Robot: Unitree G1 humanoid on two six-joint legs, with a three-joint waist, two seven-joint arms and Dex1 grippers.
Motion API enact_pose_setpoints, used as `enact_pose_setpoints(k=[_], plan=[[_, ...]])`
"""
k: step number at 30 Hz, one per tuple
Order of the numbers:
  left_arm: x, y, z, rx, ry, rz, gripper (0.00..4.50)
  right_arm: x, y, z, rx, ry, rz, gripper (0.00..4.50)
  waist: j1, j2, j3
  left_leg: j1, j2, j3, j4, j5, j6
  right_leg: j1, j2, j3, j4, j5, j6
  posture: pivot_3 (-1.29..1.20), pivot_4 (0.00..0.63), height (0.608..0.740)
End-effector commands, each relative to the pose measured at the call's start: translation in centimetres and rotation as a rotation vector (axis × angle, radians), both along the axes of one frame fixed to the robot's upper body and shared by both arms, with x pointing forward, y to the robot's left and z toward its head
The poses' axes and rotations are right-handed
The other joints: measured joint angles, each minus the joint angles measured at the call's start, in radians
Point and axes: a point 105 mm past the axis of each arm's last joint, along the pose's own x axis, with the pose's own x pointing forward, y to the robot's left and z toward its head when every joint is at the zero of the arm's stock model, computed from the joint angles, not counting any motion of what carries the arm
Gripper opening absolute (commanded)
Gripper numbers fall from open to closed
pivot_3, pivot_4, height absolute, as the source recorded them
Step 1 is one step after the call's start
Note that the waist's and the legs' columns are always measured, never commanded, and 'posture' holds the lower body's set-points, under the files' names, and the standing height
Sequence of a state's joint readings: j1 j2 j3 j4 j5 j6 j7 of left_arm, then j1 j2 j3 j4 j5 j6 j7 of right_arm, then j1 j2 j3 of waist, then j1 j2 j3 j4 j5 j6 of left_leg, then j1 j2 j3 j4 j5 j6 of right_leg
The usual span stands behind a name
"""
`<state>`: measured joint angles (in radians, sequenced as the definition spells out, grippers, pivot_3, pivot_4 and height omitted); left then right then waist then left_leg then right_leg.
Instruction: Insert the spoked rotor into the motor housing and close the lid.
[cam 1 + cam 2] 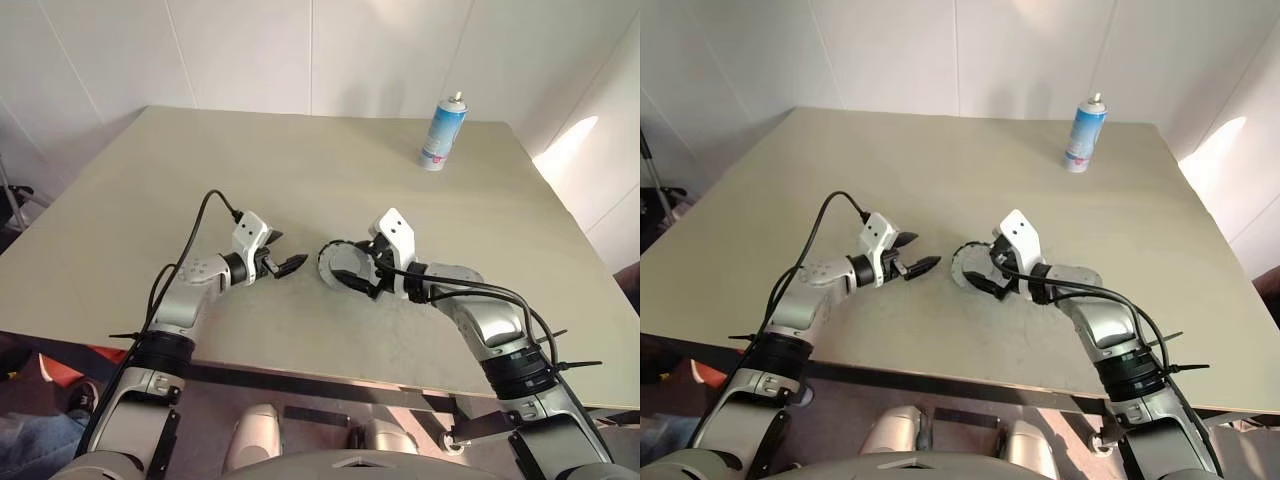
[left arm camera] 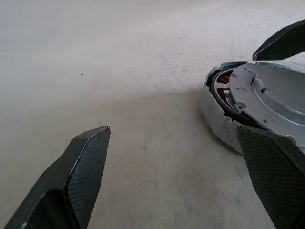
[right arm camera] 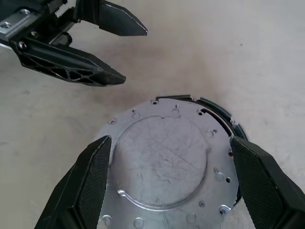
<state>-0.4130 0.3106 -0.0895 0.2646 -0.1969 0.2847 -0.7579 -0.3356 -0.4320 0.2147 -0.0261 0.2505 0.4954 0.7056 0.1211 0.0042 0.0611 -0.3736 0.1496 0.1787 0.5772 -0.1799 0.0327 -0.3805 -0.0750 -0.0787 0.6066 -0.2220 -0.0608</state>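
Note:
The motor housing (image 2: 217, 121) rests on the table near the middle, its copper windings showing through a gap on one side. The grey lid (image 3: 164, 162) lies on top of it, shifted and slightly tilted, so the housing's dark rim (image 3: 224, 115) peeks out past it. My right gripper (image 3: 170, 140) is open, one finger on each side of the lid. My left gripper (image 1: 290, 258) is open and empty, a short way to the housing's left and pointing at it. The spoked rotor is hidden.
A blue and white spray can (image 1: 442, 133) stands far back on the right of the beige table (image 1: 150, 180). The table's front edge (image 1: 300, 375) runs just below both forearms. A black cable loops over my left arm.

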Motion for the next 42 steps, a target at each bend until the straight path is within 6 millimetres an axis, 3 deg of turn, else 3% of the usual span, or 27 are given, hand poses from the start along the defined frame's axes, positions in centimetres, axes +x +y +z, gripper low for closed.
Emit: enact_pose_setpoints(k=[1, 14, 18, 20, 25, 30, 33, 36, 42], plan=[[0.1, 0.1, 1.3, -0.006, -0.046, 0.001, 4.5, 0.4, 0.4, 0.6, -0.003, -0.042, 0.022, 4.48, 0.0, 0.0, 0.0, 0.0, 0.0, 0.0, 0.0, 0.0, 0.0, 0.0, 0.0, 0.0, 0.0, 0.0, 0.0, 0.0, 0.0, 0.74], [0.1, 0.3, 1.1, -0.002, -0.043, 0.015, 4.5, -0.2, 0.2, -0.3, -0.036, -0.048, 0.045, 4.48, 0.0, 0.0, 0.0, 0.006, 0.0, 0.0, 0.0, 0.0, 0.0, 0.007, 0.0, 0.0, 0.0, -0.003, 0.005, 0.0, 0.0, 0.74], [0.2, 0.2, 1.1, -0.002, -0.043, 0.02, 4.5, 0.0, 0.3, -0.3, -0.034, -0.048, 0.033, 3.57, 0.0, 0.0, 0.0, 0.007, 0.0, 0.0, 0.0, 0.0, 0.0, 0.008, 0.0, 0.0, 0.0, -0.003, 0.005, 0.0, 0.0, 0.74], [0.2, 0.3, 1.0, -0.002, -0.043, 0.023, 4.5, 0.0, 0.4, 0.2, -0.02, -0.056, 0.037, 3.17, 0.0, 0.0, 0.0, 0.007, 0.0, 0.0, 0.0, 0.0, 0.0, 0.008, 0.0, 0.0, 0.0, -0.003, 0.005, 0.0, 0.0, 0.74], [0.2, 0.4, 0.9, 0.0, -0.04, 0.028, 4.5, 0.4, 0.4, 1.7, 0.03, -0.08, 0.035, 3.17, 0.0, 0.0, 0.0, 0.007, 0.0, 0.0, 0.0, 0.0, 0.0, 0.008, 0.0, 0.0, 0.0, -0.003, 0.005, 0.0, 0.0, 0.74], [0.2, 0.3, 0.9, 0.001, -0.04, 0.027, 4.5, 0.5, 1.1, 5.2, 0.157, -0.117, 0.049, 3.17, 0.0, 0.0, 0.0, 0.006, 0.0, 0.0, 0.0, 0.0, 0.0, 0.006, 0.0, 0.0, 0.0, -0.003, 0.005, 0.0, 0.0, 0.74], [0.2, 0.1, 0.9, -0.001, -0.04, 0.023, 4.5, 0.5, 1.3, 5.7, 0.154, -0.134, 0.05, 3.17, 0.0, 0.0, 0.0, 0.005, 0.0, 0.0, 0.0, 0.0, 0.0, 0.006, 0.0, 0.0, 0.0, -0.003, 0.004, 0.0, 0.0, 0.74], [0.2, 0.0, 0.8, -0.002, -0.039, 0.021, 4.5, 0.7, 1.4, 5.1, 0.104, -0.138, 0.045, 3.17, 0.002, 0.0, 0.0, 0.005, 0.0, 0.0, 0.0, -0.001, 0.001, 0.006, 0.0, 0.0, -0.001, -0.003, 0.004, 0.0, 0.0, 0.74], [0.2, 0.0, 0.9, -0.002, -0.04, 0.021, 4.5, 1.9, 0.9, 1.8, -0.013, -0.082, -0.039, 3.17, 0.001, 0.0, 0.0, 0.005, 0.0, 0.0, 0.0, -0.001, 0.001, 0.006, 0.0, 0.0, -0.001, -0.003, 0.005, 0.0, 0.0, 0.74]])
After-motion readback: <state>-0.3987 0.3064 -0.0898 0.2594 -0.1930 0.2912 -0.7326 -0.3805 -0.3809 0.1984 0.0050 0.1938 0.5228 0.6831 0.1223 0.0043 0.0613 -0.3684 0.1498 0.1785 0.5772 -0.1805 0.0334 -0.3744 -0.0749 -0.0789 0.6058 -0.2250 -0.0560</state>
